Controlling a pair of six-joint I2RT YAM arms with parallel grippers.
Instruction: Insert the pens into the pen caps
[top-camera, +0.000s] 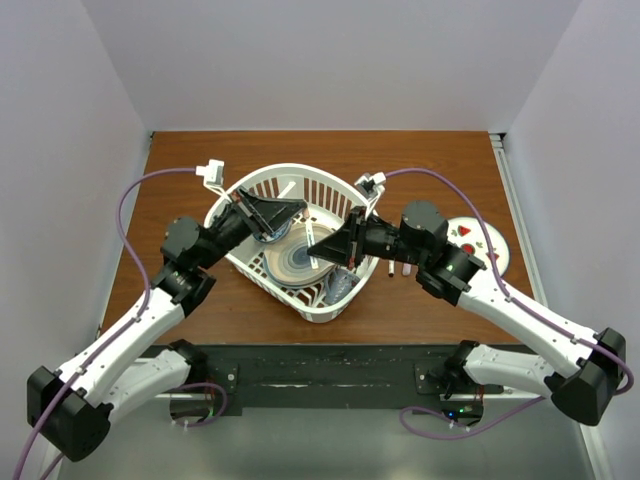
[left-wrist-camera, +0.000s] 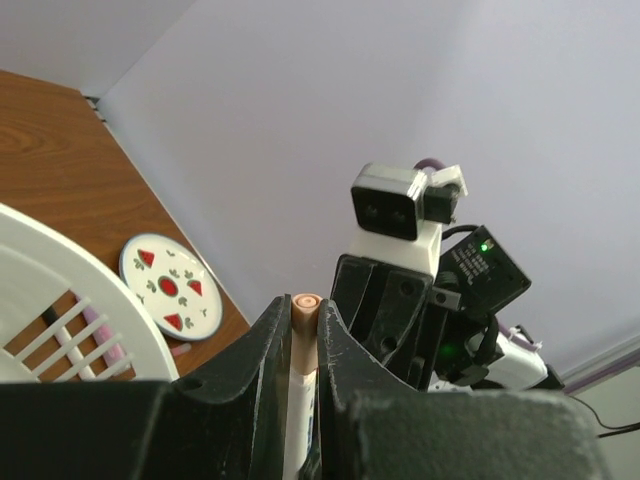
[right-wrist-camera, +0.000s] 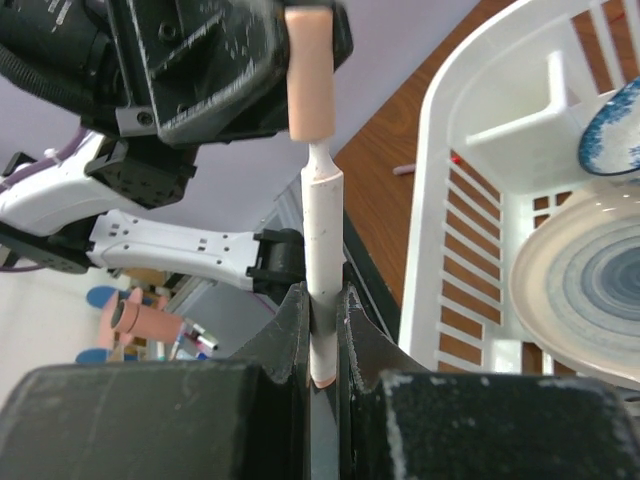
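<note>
Right gripper (right-wrist-camera: 322, 305) clamped a white pen (right-wrist-camera: 322, 230) at the centre of its wrist view. The barrel stood upright between both fingers, its narrow tip pointing up. Left gripper (right-wrist-camera: 300, 30), at the top of that frame, pinched a pink pen cap (right-wrist-camera: 308, 80) directly above, the cap's lower end meeting the pen's tip. Whether the tip had gone inside could not be told. From the left wrist camera, the cap's round end showed between two black fingers (left-wrist-camera: 265, 350) at lower centre. Seen from overhead, both arms met above a white basket (top-camera: 240, 190) in the middle of the brown table (top-camera: 450, 160), with a blue-ringed plate (top-camera: 290, 260) lying inside it. A small plate with red shapes (top-camera: 482, 240) sat at the right of the frame, apart from the basket. Two loose pens (top-camera: 398, 268) lay on the table just right of the basket.
</note>
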